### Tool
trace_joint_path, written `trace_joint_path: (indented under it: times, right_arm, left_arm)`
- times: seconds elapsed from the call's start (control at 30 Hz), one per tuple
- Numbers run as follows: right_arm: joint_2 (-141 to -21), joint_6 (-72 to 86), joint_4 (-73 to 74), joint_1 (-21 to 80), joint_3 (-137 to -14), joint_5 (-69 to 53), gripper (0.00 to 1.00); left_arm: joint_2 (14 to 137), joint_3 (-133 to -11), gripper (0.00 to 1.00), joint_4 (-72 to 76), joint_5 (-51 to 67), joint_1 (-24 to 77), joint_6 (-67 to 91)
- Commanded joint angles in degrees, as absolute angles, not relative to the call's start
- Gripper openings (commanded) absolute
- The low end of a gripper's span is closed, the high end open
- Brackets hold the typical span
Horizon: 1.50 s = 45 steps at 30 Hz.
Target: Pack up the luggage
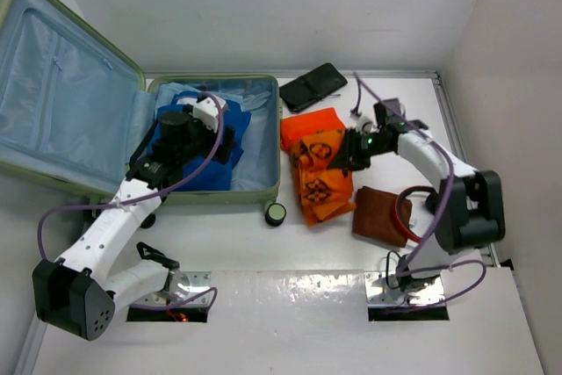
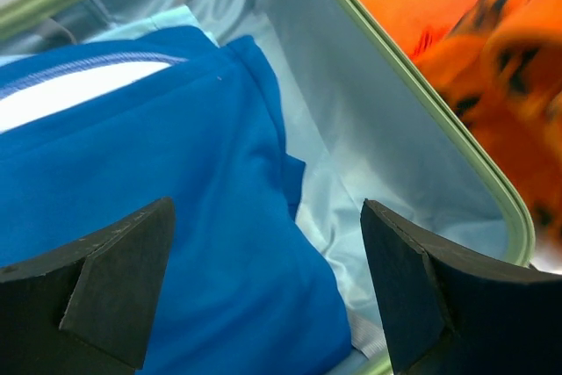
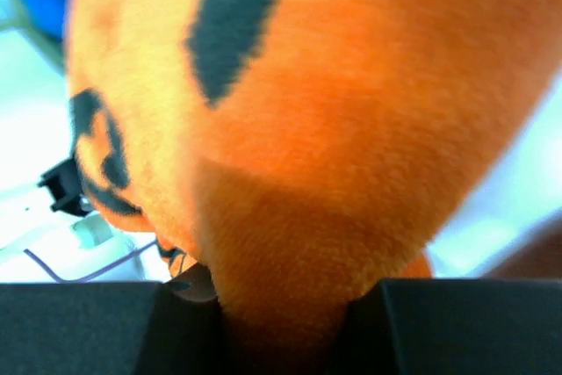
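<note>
Orange cloth (image 1: pixel 318 164) with black pattern, pinched narrow between the fingers of the right claw (image 3: pixel 281 322), lying just beside the suitcase's right wall with its length along a 12-to-6 line. Pale-green suitcase (image 1: pixel 262 142) open at the left of the table, lid thrown back toward 10 o'clock, tray at centre-left, the whole opened along roughly a 9-to-3 line. From the right claw, tray opening near, at about 9 o'clock, just across the green rim. Nearer to the orange cloth by far: right arm, not left. Left claw (image 2: pixel 268 287) wide, holding nothing, hovering inside the tray over the blue cloth (image 2: pixel 176 182) lying there. Probably calls for a lift clear of the rim, then a carry toward 9 o'clock onto the bare lining at the tray's right side. Some risk of trailing cloth catching on that rim.
</note>
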State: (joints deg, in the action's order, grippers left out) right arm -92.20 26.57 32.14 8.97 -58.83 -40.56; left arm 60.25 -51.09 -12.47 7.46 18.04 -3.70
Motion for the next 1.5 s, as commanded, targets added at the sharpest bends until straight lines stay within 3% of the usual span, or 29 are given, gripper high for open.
trace_joint_path:
  times: [0.0, 0.37, 0.6, 0.8, 0.87, 0.9, 1.0, 1.1, 1.37, 1.47]
  right_arm:
    - [-84.6, 22.9, 38.9, 7.1, -67.2, -42.8, 0.00]
    - [-88.3, 29.5, 33.2, 13.8, -87.2, -48.4, 0.00]
    - [-106.7, 46.5, 17.4, 22.7, -109.7, -52.7, 0.00]
    - [-116.3, 53.6, 12.7, 29.1, -109.3, -51.5, 0.00]
    - [-119.3, 52.7, 18.0, 30.1, -106.6, -47.3, 0.00]
    - [-121.0, 47.0, 28.2, 30.8, -107.4, -44.9, 0.00]
    - [-122.0, 40.9, 39.8, 32.3, -108.7, -19.4, 0.00]
    - [-121.5, 38.4, 44.3, 34.5, -108.7, -7.0, 0.00]
    - [-122.3, 35.3, 47.2, 41.3, -110.9, 9.4, 0.00]
    - [-121.9, 35.5, 46.9, 43.0, -110.7, 13.7, 0.05]
  left_arm:
    - [59.6, -49.3, 0.88, -7.9, 5.4, 18.1, -2.1]
    - [58.5, -49.4, 0.88, -5.5, -2.7, 11.0, 6.4]
    - [58.0, -53.2, 0.88, -8.4, -1.5, 2.0, 9.6]
    - [57.5, -53.7, 0.88, -10.5, 3.5, -2.5, 10.1]
    - [57.5, -53.7, 0.88, -11.0, 6.5, -3.2, 8.9]
    - [58.0, -53.7, 0.87, -11.0, 6.5, -3.2, 8.9]
    - [58.0, -53.7, 0.87, -11.5, 9.0, -3.7, 7.6]
    - [58.0, -54.2, 0.87, -11.5, 12.2, -3.7, 7.0]
    - [63.4, -55.8, 0.83, -6.6, 39.1, -3.6, 19.2]
    - [67.1, -55.1, 0.81, -2.8, 40.3, 1.4, 21.9]
